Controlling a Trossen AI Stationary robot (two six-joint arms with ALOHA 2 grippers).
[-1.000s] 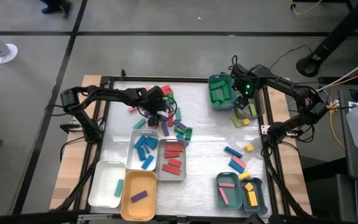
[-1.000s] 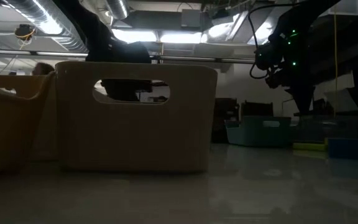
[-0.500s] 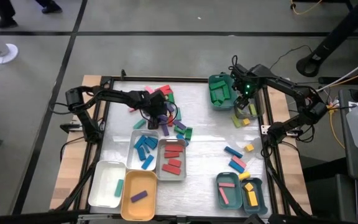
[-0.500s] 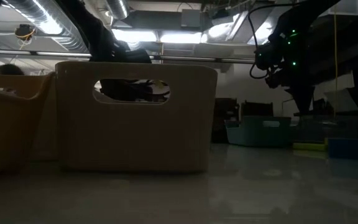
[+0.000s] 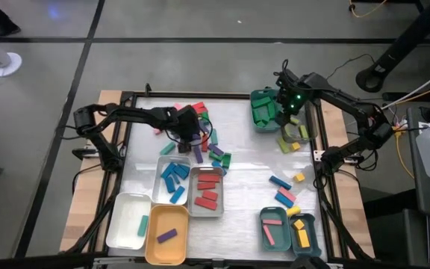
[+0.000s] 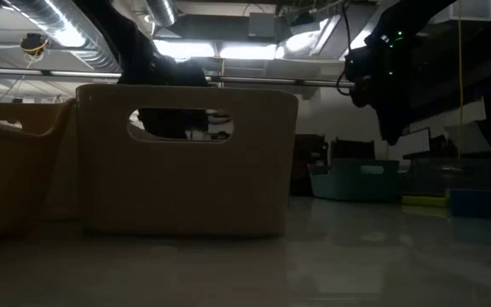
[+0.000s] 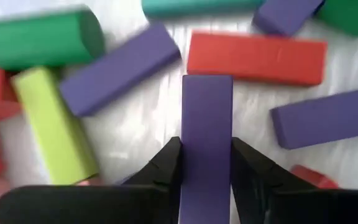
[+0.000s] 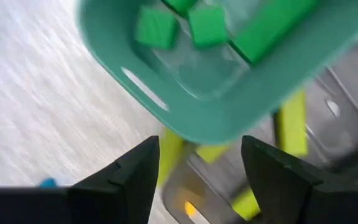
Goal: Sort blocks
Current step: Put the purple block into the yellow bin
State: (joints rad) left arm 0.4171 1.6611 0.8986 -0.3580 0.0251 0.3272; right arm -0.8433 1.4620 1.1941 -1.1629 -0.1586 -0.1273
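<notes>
The left arm reaches low across the table from the left side, its left gripper point(image 7: 205, 171) down in the loose pile of blocks point(image 5: 204, 142) just above the tray of blue blocks point(image 5: 173, 175). Its fingers pinch a purple block point(image 7: 206, 140) from both sides. The right arm bends in from the right side. The right gripper point(image 8: 199, 163) hangs over the teal tray of green blocks point(image 8: 185, 118), fingers spread and holding nothing.
</notes>
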